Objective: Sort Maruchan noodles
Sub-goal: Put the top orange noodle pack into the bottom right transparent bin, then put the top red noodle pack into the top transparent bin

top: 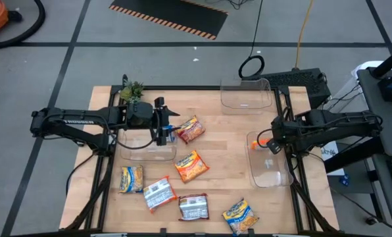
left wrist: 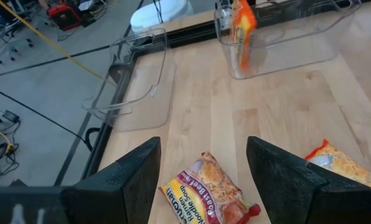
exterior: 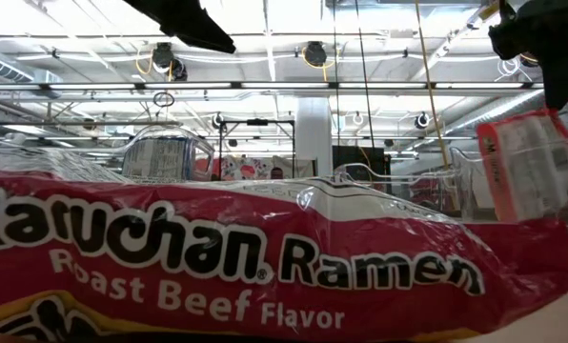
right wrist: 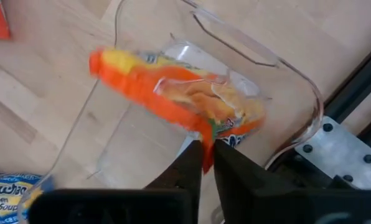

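Your right gripper (top: 269,143) sits clamped on an orange noodle packet (right wrist: 173,99) above the right clear bin (top: 269,172); the bin's floor below is bare. Bin walls hem it on all sides. Your left gripper (top: 164,129), fingers spread, hangs over the left clear bin (top: 143,153), with a Roast Beef packet (top: 191,130) just beside it. Bare wood lies between the rear clear bin (top: 246,99) and the packets near the front edge.

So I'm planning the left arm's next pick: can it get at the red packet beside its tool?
Probably yes. The left tool is open, and the red packet lies flat just ahead of it, with no other packet or bin in between.
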Tool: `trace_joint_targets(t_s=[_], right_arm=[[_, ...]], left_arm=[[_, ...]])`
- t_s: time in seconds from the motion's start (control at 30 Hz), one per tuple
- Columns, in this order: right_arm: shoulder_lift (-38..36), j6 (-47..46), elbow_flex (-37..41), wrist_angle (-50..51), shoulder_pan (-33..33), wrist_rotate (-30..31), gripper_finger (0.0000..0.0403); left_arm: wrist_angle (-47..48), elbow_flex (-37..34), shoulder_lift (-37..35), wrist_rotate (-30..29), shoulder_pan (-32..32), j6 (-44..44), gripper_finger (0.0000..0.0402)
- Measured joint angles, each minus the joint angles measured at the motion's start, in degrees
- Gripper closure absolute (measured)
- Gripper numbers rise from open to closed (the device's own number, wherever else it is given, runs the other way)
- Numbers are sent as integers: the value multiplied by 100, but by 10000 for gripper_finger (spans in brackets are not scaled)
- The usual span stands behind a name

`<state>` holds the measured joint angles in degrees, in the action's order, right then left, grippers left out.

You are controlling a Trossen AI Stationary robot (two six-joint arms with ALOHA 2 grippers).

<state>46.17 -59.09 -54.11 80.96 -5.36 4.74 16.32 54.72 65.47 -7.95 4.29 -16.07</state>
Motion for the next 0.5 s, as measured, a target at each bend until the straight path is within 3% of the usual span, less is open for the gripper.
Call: trace_joint_targets(t_s=[0.23,0.5], right_arm=[[0,-4,0,31,0,312,322],[0,33,0,-409,2,707,314]], left_arm=[[2,0,0,0,0,-16,158],[3,0,0,243,0,-20,158]])
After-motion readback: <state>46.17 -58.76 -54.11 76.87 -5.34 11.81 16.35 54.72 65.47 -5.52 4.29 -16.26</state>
